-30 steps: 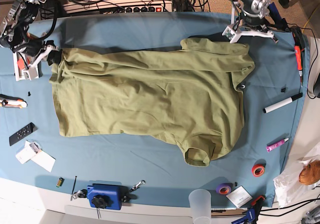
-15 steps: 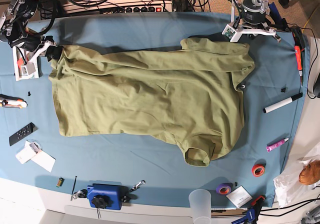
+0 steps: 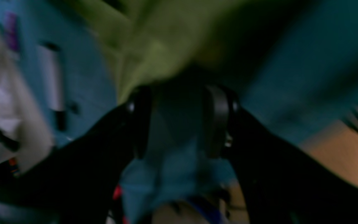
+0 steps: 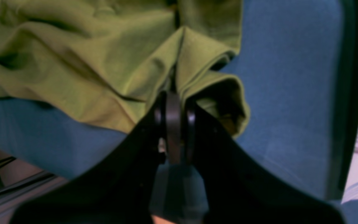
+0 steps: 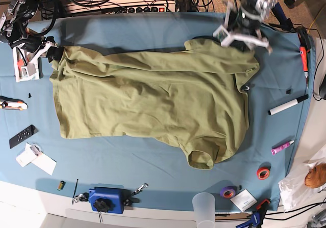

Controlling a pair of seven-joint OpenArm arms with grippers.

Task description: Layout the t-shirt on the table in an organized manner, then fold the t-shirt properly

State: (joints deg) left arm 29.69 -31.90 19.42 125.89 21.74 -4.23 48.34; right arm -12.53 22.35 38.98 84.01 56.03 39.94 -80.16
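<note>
- Upper left of the base view: the right end effector (image 5: 50, 53) is clenched on the corner of the t-shirt (image 5: 153, 101). The right wrist view confirms it, with the black fingers (image 4: 173, 124) pinched together and a ridge of olive fabric gathered between them.
- Left edge of the base view: a small black remote (image 5: 22, 136) and white cards (image 5: 35, 160) lie on the desk (image 5: 142, 32), apart from the garment.
- Centre of the base view: the t-shirt lies spread over the blue-teal cloth, wrinkled, its long axis running left to right. One sleeve (image 5: 201, 158) points toward the lower edge of the frame.
- Bottom centre: a blue clamp-like device (image 5: 106, 199) sits at the desk's near rim, with a clear plastic cup (image 5: 205, 207) to its right.
- Upper right of the base view: the left end effector (image 5: 243, 30) appears motion-blurred just beside the shirt's top right corner. In the left wrist view its fingers (image 3: 217, 121) stand released and parted, with only blue cloth between them and the green fabric beyond the tips.
- Right side: a white marker (image 5: 288, 105), a pink marker (image 5: 281, 147) and a red tape roll (image 5: 263, 173) lie on the desk, clear of the shirt.
</note>
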